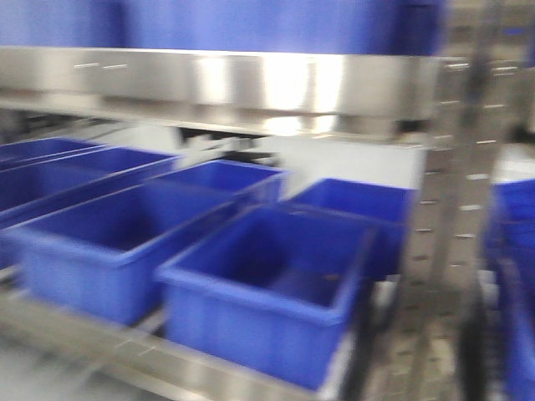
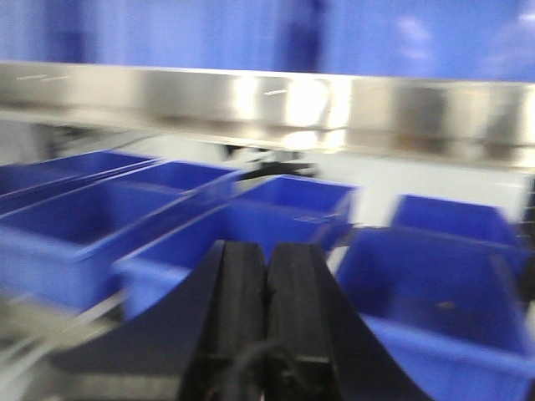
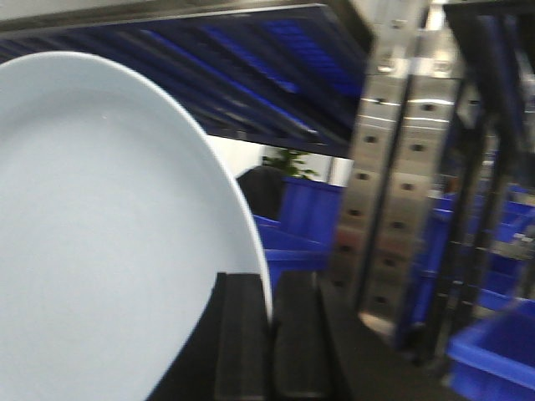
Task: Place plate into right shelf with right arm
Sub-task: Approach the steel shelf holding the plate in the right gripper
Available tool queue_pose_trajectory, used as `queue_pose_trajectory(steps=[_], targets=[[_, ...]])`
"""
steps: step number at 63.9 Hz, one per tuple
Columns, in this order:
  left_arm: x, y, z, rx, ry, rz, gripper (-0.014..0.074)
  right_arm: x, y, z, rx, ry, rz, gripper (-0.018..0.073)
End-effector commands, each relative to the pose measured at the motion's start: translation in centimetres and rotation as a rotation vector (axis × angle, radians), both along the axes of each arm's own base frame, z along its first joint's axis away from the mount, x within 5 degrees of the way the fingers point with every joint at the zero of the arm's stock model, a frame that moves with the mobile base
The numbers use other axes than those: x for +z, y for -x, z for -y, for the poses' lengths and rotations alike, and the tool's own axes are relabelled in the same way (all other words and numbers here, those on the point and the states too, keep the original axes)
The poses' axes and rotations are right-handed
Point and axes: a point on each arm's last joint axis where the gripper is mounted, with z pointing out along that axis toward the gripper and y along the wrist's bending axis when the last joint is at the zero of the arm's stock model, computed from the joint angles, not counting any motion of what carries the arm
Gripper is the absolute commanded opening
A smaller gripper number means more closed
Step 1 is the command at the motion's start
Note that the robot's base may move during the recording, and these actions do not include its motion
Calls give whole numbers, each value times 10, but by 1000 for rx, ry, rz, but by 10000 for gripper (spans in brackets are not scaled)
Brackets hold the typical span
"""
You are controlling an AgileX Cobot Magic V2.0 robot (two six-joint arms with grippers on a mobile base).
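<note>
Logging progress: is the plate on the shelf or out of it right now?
Out: the plate is clamped by its rim in the right gripper, with the right shelf ahead of it.

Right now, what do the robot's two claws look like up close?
Both look alike. The left gripper has two flat, matte black rectangular fingers rising from a black body that flares outward below, with what looks like a dark cable at its base. The right gripper shows the same black slab fingers. No markings are visible; the views are blurred.
</note>
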Motion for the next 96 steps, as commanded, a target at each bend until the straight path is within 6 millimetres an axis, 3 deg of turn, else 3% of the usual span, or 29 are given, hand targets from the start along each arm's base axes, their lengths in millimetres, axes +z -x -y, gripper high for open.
queue_pose_trajectory(steps=[1, 96], targets=[[6, 1, -2, 17, 13, 90, -47, 14, 3, -1, 9, -12, 93, 64], [6, 1, -2, 17, 13, 90, -47, 15, 3, -1, 10, -13, 94, 64]])
